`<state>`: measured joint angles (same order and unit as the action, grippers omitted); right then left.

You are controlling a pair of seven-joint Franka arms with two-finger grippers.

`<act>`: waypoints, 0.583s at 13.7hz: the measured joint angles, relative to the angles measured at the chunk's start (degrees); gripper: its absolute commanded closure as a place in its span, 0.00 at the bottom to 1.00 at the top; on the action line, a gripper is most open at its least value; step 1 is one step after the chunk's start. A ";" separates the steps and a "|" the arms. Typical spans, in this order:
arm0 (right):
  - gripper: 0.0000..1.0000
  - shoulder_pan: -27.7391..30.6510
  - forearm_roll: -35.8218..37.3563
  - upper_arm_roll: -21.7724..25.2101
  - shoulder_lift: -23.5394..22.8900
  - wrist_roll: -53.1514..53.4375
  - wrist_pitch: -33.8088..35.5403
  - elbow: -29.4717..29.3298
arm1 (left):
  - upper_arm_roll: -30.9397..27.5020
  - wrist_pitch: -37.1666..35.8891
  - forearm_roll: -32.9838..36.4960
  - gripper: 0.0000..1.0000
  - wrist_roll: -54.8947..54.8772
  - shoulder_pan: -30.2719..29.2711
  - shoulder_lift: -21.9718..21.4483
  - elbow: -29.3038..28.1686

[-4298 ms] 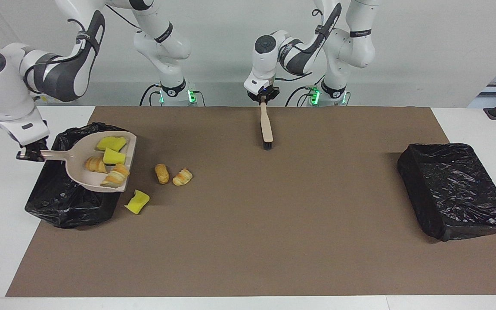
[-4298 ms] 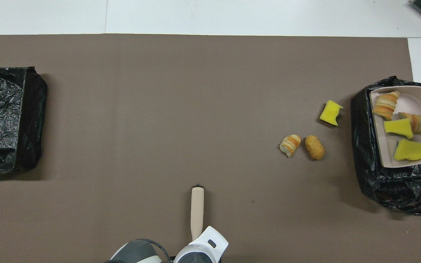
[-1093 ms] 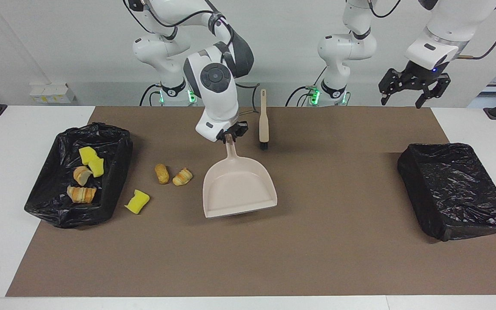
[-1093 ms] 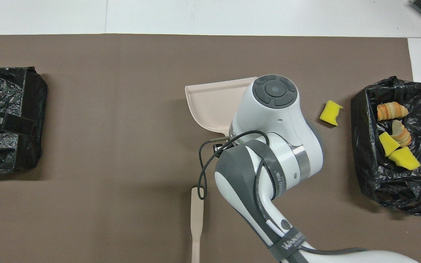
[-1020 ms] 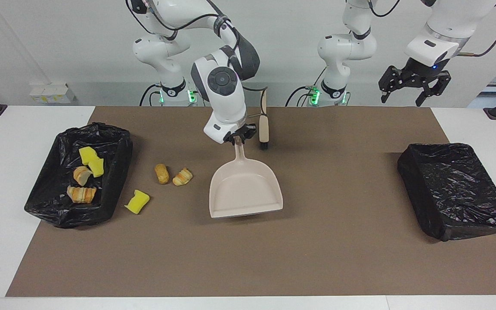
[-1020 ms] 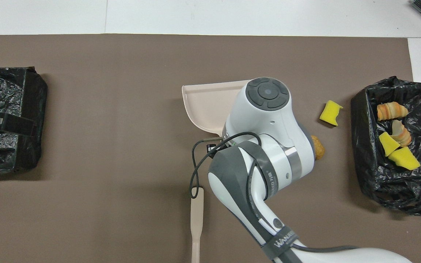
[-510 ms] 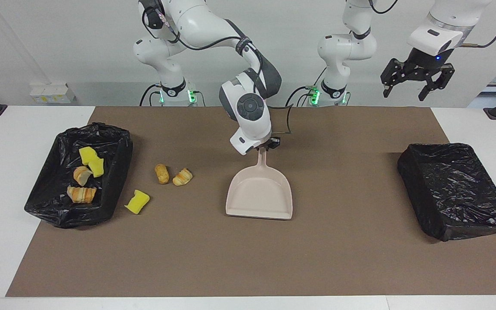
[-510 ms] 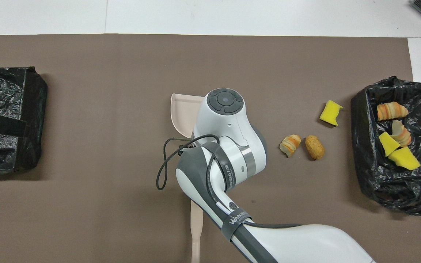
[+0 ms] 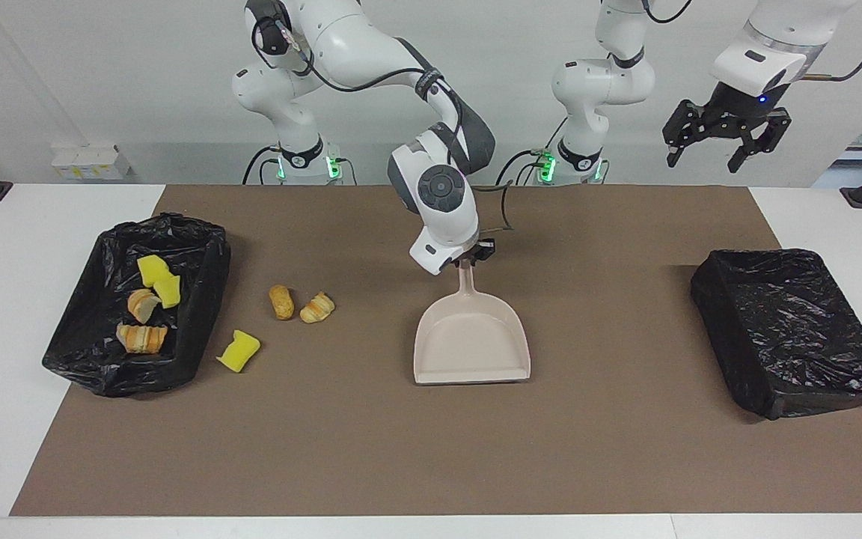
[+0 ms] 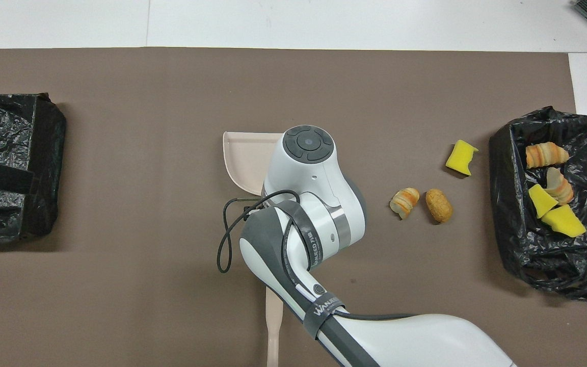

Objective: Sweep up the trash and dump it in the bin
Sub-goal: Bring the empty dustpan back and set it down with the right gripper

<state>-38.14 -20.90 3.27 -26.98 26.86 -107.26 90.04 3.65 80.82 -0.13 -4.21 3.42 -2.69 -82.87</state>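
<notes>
the right gripper (image 9: 467,260), clamped on the dustpan (image 9: 472,343) handle, sets it down well apart from the bin (image 9: 139,314); three trash pieces (image 9: 281,302) lie beside the bin, needing sweeping next. left gripper (image 9: 725,142) waits, fingers apart.

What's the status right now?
Right gripper shut on dustpan, mid-mat. Left gripper open, raised, waiting. Four trash pieces in bin; three on mat.

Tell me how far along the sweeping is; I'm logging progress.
Four trash pieces, two sponge chunks and two bread bits, lie in the lined bin. The right gripper holds the empty dustpan by its handle at mid-table. The left gripper waits open, raised. Left on the mat: a yellow sponge chunk, a bread roll and a croissant bit; the brush lies unheld.
</notes>
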 measured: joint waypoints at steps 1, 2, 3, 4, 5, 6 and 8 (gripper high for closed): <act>0.83 -0.41 -0.02 0.00 0.00 -0.11 0.00 0.11 | -0.04 -0.01 0.00 0.00 0.00 0.00 -0.02 0.00; 0.01 -0.71 -0.03 0.00 0.00 -0.12 0.00 0.24 | -0.06 -0.02 0.00 0.00 0.00 0.00 -0.04 0.00; 0.00 -0.85 -0.04 0.01 0.00 -0.29 0.00 0.33 | -0.06 -0.02 0.00 0.00 0.00 0.00 -0.06 0.00; 0.00 -0.86 -0.03 0.03 0.01 -0.66 0.01 0.34 | -0.06 -0.09 0.00 0.00 0.00 0.00 -0.06 -0.01; 0.00 -0.85 -0.03 0.12 0.05 -0.93 0.07 0.34 | -0.06 -0.27 0.00 0.00 0.00 0.00 -0.09 -0.04; 0.00 -0.83 -0.02 0.22 0.08 -1.15 0.29 0.34 | -0.06 -0.47 0.00 0.00 0.00 0.00 -0.20 -0.14; 0.00 -0.47 0.00 0.57 0.43 -1.21 2.94 0.27 | 0.08 -0.96 0.00 0.00 0.00 0.01 -0.45 -0.31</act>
<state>-38.60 -20.91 3.83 -26.55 25.65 -104.32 90.31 3.73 79.87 -0.13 -4.21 3.44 -3.14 -83.18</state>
